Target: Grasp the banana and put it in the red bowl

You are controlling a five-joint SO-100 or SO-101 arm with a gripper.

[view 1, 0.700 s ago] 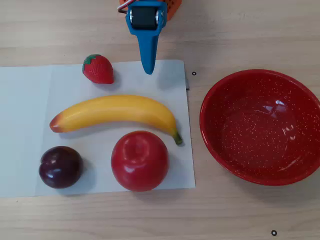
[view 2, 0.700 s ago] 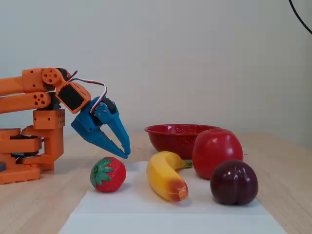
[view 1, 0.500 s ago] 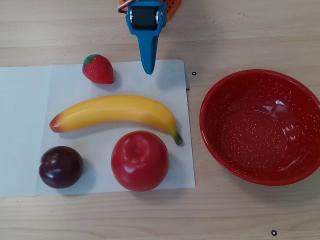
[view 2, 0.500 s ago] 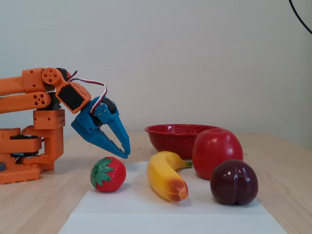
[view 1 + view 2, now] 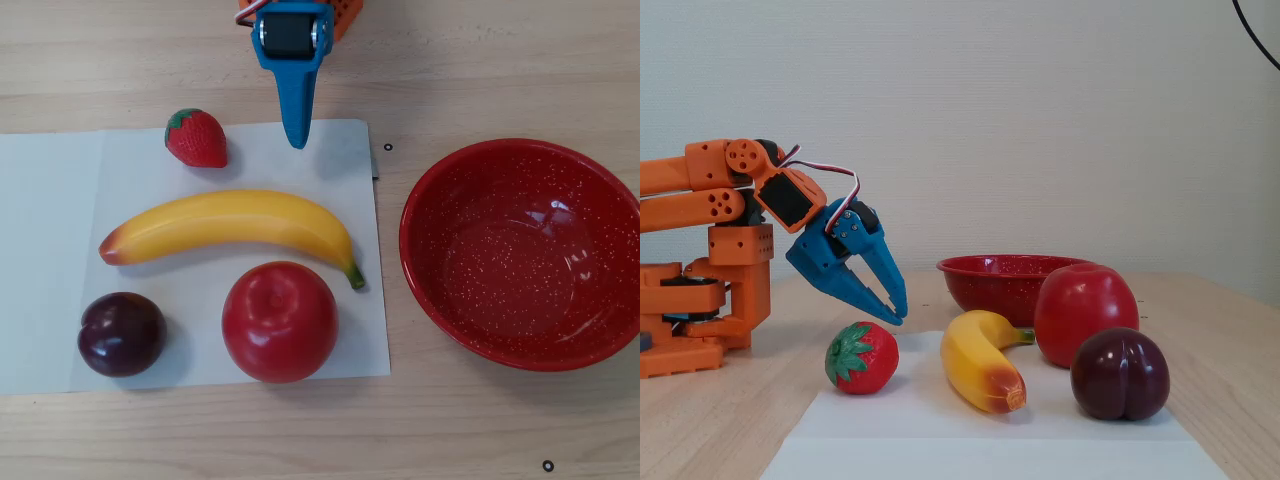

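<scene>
The yellow banana (image 5: pixel 225 222) lies across the white paper, reddish tip to the left and stem to the right in the overhead view; the fixed view shows the banana (image 5: pixel 978 370) end-on. The red bowl (image 5: pixel 525 255) sits empty on the wood to the right of the paper, and in the fixed view the red bowl (image 5: pixel 1000 280) stands behind the fruit. My blue gripper (image 5: pixel 297 140) hangs above the paper's far edge, behind the banana, tips pointing down. In the fixed view the gripper (image 5: pixel 898 317) hovers above the table, shut on nothing.
A strawberry (image 5: pixel 196 138) lies just left of the gripper. A red apple (image 5: pixel 279 321) and a dark plum (image 5: pixel 122 333) sit in front of the banana. The white paper (image 5: pixel 50 260) covers the left half of the table. The orange arm base (image 5: pixel 700 300) stands at the left.
</scene>
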